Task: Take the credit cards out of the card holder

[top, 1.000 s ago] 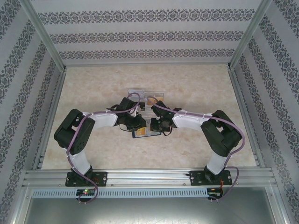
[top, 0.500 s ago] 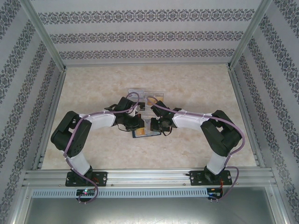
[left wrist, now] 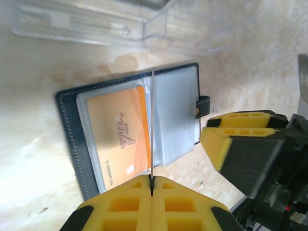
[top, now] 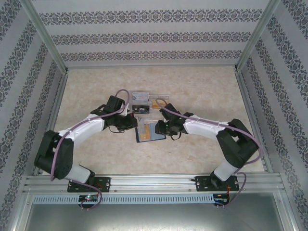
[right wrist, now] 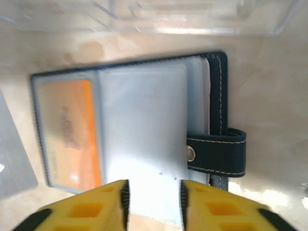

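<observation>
The left tool (left wrist: 151, 182) pinches one pale card (left wrist: 152, 125), out of the holder. An orange card (left wrist: 120, 139) is left in the open card holder (left wrist: 67, 125) on the bench (left wrist: 29, 183). The right tool (right wrist: 153, 191) is spread above it.

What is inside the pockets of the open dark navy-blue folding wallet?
An orange plastic card marked VIP sits in one clear pocket of the wallet. The other pocket looks pale; whether a card lies there cannot be told.
</observation>
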